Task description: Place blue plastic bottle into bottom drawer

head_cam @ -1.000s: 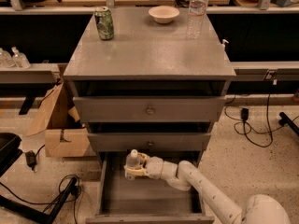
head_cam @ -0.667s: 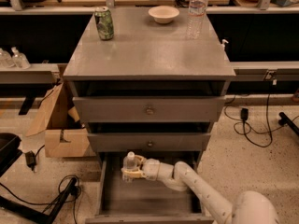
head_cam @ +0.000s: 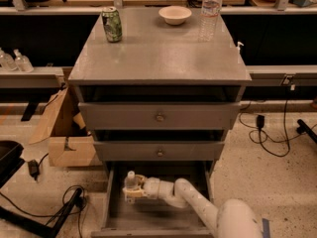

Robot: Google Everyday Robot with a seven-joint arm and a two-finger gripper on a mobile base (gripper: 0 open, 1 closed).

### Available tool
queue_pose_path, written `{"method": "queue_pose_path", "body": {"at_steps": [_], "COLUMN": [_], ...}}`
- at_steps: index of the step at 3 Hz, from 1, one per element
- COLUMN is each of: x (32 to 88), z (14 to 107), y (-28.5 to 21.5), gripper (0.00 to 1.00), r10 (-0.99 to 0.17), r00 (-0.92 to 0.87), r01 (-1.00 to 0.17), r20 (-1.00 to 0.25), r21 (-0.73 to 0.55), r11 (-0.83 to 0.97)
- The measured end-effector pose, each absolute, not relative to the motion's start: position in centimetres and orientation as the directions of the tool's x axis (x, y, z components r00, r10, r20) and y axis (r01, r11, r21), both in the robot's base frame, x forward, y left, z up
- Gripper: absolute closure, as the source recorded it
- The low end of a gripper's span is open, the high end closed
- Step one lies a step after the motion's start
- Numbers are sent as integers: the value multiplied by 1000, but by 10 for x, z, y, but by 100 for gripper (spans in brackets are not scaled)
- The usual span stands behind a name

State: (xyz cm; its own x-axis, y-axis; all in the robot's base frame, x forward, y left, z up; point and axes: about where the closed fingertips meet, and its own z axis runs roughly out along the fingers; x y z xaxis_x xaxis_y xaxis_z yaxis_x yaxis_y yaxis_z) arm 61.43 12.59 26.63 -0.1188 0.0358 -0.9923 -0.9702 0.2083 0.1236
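The blue plastic bottle [head_cam: 131, 180], small with a white cap, stands upright inside the open bottom drawer [head_cam: 113, 208], near its back left corner. My gripper [head_cam: 132, 188] reaches into the drawer from the lower right and is closed around the bottle's lower body. The white arm runs from the bottom right of the view across the drawer floor. The bottle's label is mostly hidden by the fingers.
On the cabinet top [head_cam: 158, 58] stand a green can [head_cam: 112, 25], a white bowl [head_cam: 175, 15] and a tall clear water bottle [head_cam: 209, 13]. Two upper drawers with knobs [head_cam: 159, 117] are shut. A cardboard box [head_cam: 69, 143] and cables lie on the floor at the left.
The gripper and bottle have shifted a little to the left, deeper toward the drawer's left side. Nothing on the cabinet top has moved.
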Motion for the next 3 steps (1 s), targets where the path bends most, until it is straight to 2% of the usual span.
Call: {"method": "queue_pose_path", "body": {"at_steps": [2,3], "x": [620,619], "z": [219,220], "y": [105,108], "gripper": [97,74], "r10": [-37,-34], "r00": [-52,-55], "r01": [-974,-975], "r20": [-998,-998], "r21": [42,47], "r11": [223,219]}}
